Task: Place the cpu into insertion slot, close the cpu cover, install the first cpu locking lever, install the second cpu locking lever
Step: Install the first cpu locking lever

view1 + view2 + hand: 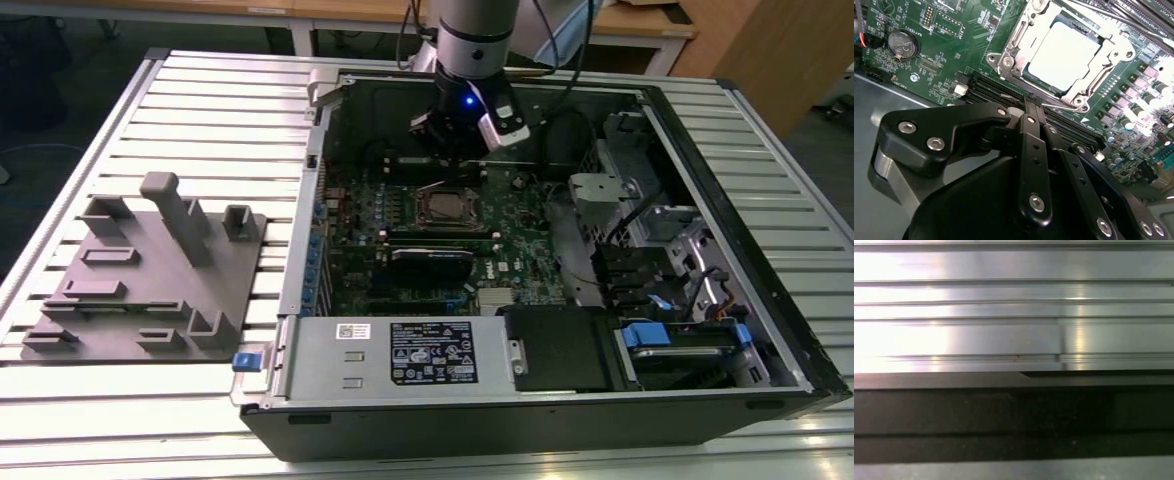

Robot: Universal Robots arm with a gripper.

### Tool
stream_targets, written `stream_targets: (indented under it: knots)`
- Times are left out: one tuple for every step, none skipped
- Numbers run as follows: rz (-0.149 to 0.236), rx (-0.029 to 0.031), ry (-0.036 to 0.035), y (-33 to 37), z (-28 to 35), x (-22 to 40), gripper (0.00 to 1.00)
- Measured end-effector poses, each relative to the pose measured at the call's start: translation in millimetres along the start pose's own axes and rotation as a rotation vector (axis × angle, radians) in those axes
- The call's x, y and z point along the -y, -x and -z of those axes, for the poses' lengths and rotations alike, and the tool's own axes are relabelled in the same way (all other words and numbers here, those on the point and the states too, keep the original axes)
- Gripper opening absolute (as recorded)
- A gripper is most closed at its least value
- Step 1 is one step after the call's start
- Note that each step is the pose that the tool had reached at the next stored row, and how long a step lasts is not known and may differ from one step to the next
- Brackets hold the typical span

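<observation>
The cpu [1064, 52] lies flat in the insertion slot [1040, 85], its pale metal top showing through the cut-out of the cpu cover [1013, 47]. The silvery cover lies down around the chip. Whether the locking levers are latched I cannot tell. In the exterior view the socket with the cpu [447, 206] sits mid-board inside the open computer case. My gripper [457, 148] hangs just behind it, toward the case's back wall. In the second wrist view my gripper [1033, 105] is shut, its black fingers [1029, 145] pressed together with nothing between them, just short of the socket.
Long black memory slots [996, 90] run between gripper and socket, with a coin battery [902, 44] beside them. A black card [430, 262], the labelled power supply [430, 352] and a drive cage [661, 335] crowd the case. A grey fixture [147, 270] stands on the slatted table [1004, 335].
</observation>
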State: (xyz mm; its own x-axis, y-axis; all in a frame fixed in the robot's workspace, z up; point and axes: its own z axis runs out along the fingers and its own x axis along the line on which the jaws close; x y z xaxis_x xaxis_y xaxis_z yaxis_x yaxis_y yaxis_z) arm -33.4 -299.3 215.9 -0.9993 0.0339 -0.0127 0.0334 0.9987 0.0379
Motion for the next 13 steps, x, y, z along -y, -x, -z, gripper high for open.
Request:
stream_targets:
  knots:
    - [-0.001, 0.0000, 0.0000, 0.7, -0.1, 0.0, 0.10]
    - [-0.002, 0.0001, 0.0000, 1.4, -0.3, -0.1, 0.10]
    - [-0.003, 0.0001, -0.0001, 2.0, -0.4, -0.1, 0.10]
    - [-0.005, 0.0002, 0.0000, 2.5, -0.7, -0.1, 0.10]
    - [-0.005, 0.0004, 0.0001, 2.9, -1.0, -0.1, 0.10]
    - [-0.006, 0.0003, 0.0000, 3.2, -1.3, -0.1, 0.10]
    - [-0.006, 0.0003, -0.0002, 3.3, -1.7, -0.1, 0.10]
    - [-0.006, 0.0003, -0.0002, 3.4, -2.2, -0.1, 0.10]
    - [-0.006, 0.0003, -0.0002, 3.5, -2.6, 0.0, 0.10]
    - [-0.006, 0.0003, -0.0002, 3.7, -3.0, 0.0, 0.10]
    - [-0.006, 0.0002, -0.0002, 3.8, -3.5, 0.0, 0.10]
    - [-0.006, 0.0003, -0.0003, 3.8, -4.1, 0.0, 0.10]
    - [-0.006, 0.0003, -0.0002, 3.8, -4.8, 0.0, 0.10]
